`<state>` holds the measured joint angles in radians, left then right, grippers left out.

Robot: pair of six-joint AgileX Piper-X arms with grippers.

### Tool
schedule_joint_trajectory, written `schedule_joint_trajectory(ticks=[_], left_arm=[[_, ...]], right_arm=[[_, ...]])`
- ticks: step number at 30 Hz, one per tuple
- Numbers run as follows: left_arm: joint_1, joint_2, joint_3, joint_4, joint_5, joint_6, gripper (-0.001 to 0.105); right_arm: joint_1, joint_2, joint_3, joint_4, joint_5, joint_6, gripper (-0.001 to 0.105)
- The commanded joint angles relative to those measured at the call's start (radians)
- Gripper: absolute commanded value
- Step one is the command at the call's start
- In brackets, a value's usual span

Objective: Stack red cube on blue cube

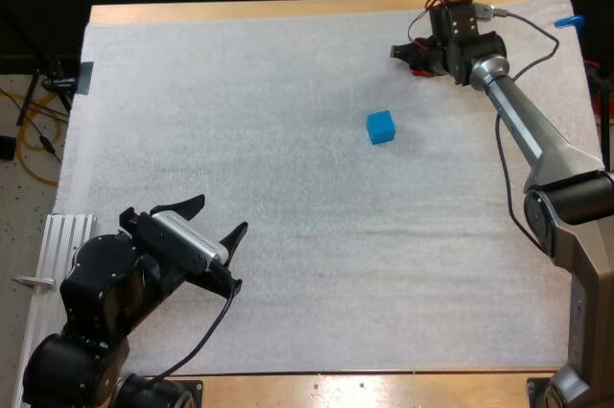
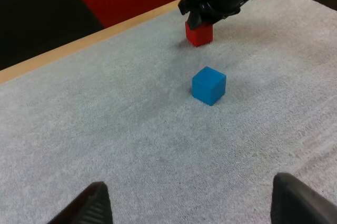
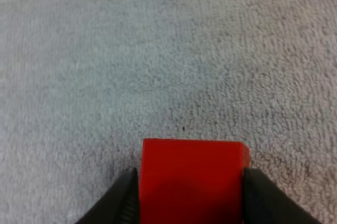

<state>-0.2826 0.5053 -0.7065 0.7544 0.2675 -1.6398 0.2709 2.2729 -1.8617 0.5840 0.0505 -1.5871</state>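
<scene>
Right end effector (image 1: 408, 55) is at the far right of the white mat (image 1: 240, 120), positioned there because the red cube (image 2: 199, 33) lies at that spot. Its two black fingers (image 3: 122, 200) press on the cube's opposite sides, so it is clamped on the cube. The cube's base sits at or very near mat level; whether it has left the surface cannot be told.

The blue cube (image 1: 381, 127) stands alone on the mat, nearer the arms than the red cube and apart from it, with its top face unobstructed.

Left end effector (image 1: 223, 213) hangs over the near left of the tabletop (image 1: 288, 11), fingers spread wide, holding and touching nothing, well apart from both cubes.

Judgement: grasp made, transfer to blue cube outstanding.
</scene>
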Motion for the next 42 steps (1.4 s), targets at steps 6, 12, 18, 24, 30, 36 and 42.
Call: schedule_joint_trajectory(ticks=[6,12,18,24,30,36,42], left_arm=[[-0.005,-0.003,-0.009,-0.005,-0.002,-0.012,0.063],[-0.005,-0.003,-0.009,-0.005,-0.002,-0.012,0.063],[-0.005,-0.003,-0.009,-0.005,-0.002,-0.012,0.063],[-0.005,-0.003,-0.009,-0.005,-0.002,-0.012,0.063],[-0.005,-0.003,-0.009,-0.005,-0.002,-0.012,0.063],[-0.005,-0.003,-0.009,-0.005,-0.002,-0.012,0.063],[-0.005,-0.003,-0.009,-0.005,-0.002,-0.012,0.063]], right_arm=[[0.0,-0.131,-0.009,0.049,-0.011,-0.204,0.038],[0.0,-0.227,-0.009,0.131,-0.063,-0.244,0.038],[0.002,-0.293,-0.009,0.237,-0.151,-0.182,0.038],[0.007,-0.316,0.024,0.303,-0.188,-0.154,0.038],[0.058,-0.359,0.122,0.268,-0.184,-0.153,0.038],[0.121,-0.38,0.209,0.228,-0.173,-0.137,0.038],[0.187,-0.379,0.269,0.159,-0.159,-0.14,0.038]])
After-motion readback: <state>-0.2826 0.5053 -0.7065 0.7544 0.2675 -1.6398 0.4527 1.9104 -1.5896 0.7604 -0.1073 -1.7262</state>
